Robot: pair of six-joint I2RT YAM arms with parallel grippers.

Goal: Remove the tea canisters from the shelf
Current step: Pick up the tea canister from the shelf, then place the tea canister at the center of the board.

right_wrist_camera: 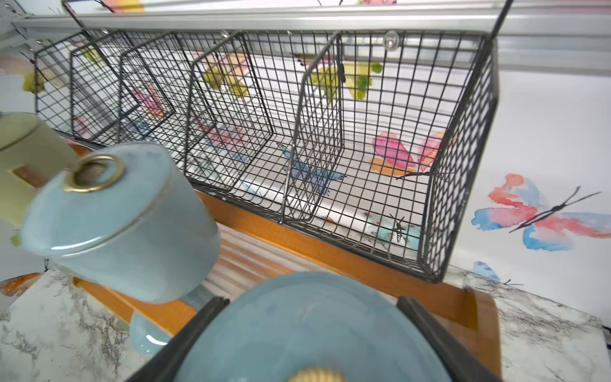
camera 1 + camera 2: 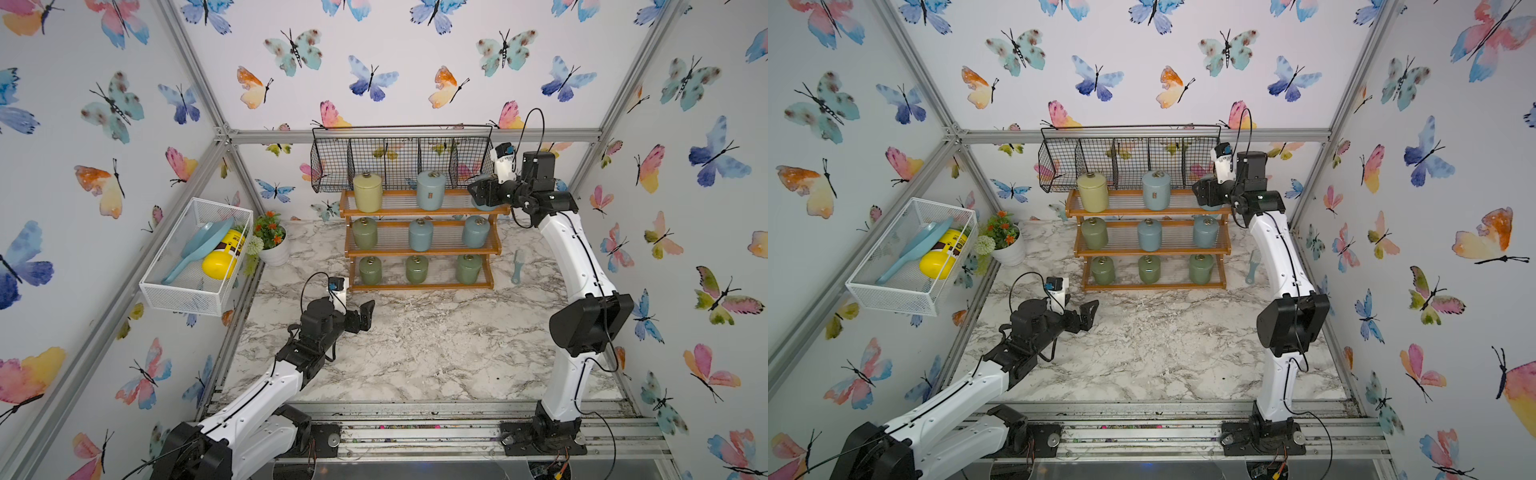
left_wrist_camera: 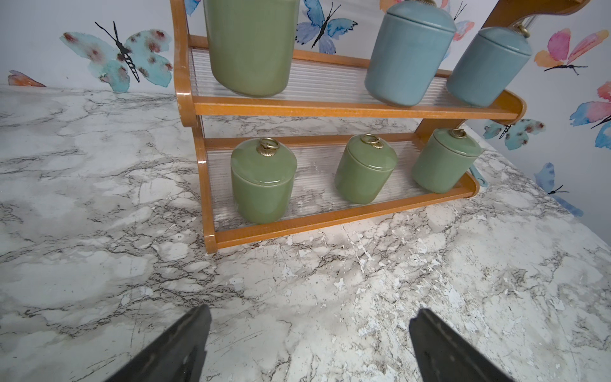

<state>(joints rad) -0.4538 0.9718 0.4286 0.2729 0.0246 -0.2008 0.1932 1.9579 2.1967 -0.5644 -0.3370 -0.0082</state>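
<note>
Peeking past the right gripper, its fingers clamp a pale blue canister at the top tier of the shelf, mostly hidden from above; left gripper fingers spread wide, empty

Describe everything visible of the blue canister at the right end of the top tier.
The blue canister is a glossy pale blue jar, ceramic-looking, with a ribbed brass knob on its lid. It is being lifted off the shelf, at the right end of the top tier, seemingly upright. The right gripper is closed on its sides and hides most of it in both top views.
</note>
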